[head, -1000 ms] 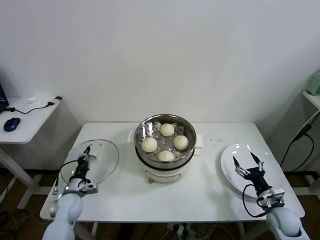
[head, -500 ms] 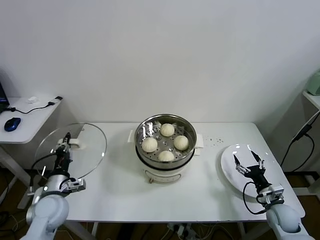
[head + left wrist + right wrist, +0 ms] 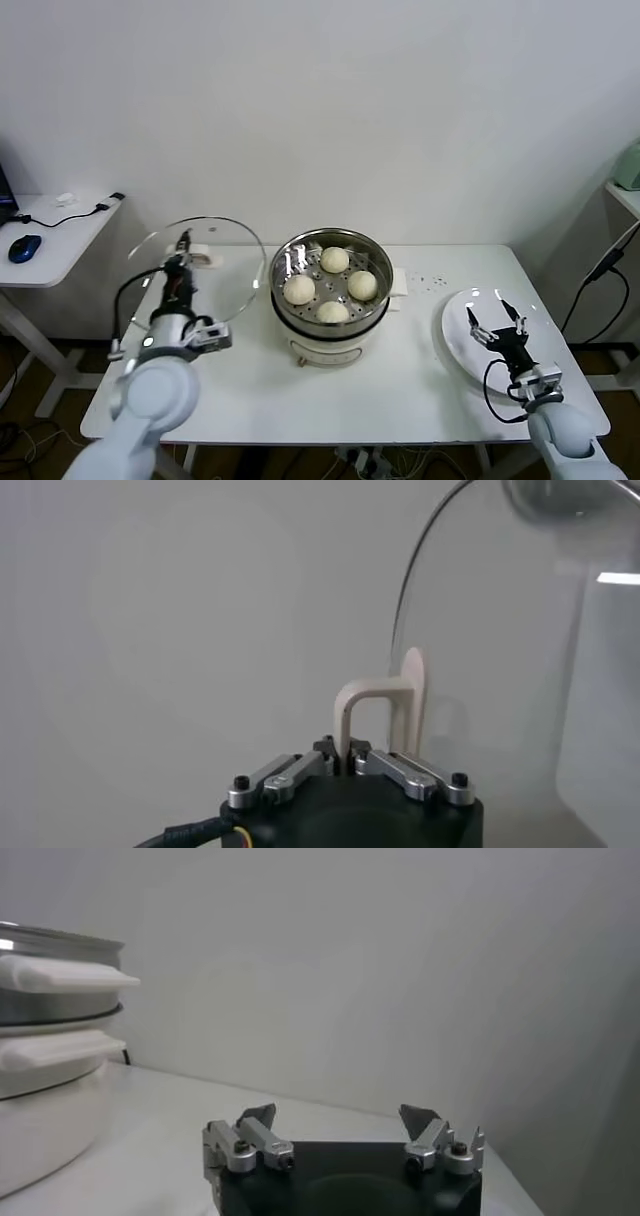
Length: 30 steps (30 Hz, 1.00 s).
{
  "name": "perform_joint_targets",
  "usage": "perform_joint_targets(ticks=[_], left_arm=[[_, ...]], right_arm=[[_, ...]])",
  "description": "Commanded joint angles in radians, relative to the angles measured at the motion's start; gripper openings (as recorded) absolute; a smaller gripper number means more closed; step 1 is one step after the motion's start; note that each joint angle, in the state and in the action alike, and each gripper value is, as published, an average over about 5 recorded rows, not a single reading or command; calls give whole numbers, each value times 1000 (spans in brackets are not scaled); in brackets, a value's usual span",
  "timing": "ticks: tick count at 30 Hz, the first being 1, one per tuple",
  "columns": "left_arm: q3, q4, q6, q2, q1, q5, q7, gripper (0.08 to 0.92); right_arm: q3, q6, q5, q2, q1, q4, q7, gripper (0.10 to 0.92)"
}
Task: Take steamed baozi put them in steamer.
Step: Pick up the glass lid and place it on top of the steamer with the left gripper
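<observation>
Several cream-white baozi [image 3: 333, 285] lie in the shiny steel steamer [image 3: 330, 240] on its white cooker base at the table's middle. My left gripper [image 3: 181, 262] is shut on the cream handle [image 3: 385, 708] of the round glass lid [image 3: 215, 255] and holds the lid about level in the air, just left of the steamer. My right gripper [image 3: 497, 322] is open and empty over the flat white plate [image 3: 460, 345] at the right. The steamer's side [image 3: 45, 988] shows in the right wrist view.
The white table [image 3: 250, 390] has bare room left and in front of the cooker. A side desk [image 3: 60, 235] with a blue mouse [image 3: 22, 247] and cables stands far left. A black cable [image 3: 600, 275] hangs at the right.
My left gripper has lifted the glass lid off the table, first out to the left, then up and right toward the steamer. The right gripper has hardly moved.
</observation>
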Motion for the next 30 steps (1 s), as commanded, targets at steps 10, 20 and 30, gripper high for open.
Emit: perform_joint_targets(ticks=[10,20,30], left_arm=[[450,362,143,-370,-347,193,27,150],[455,491,143,-491,-351,197,-29,150],[432,554,143,-507,-338,182,-45,150]], right_arm=[[38,6,-6,5,-9,0,4,823],[43,9,-11,12,-9,-3,3,823],[52,17,-18,16,-12,-16,-3,823]])
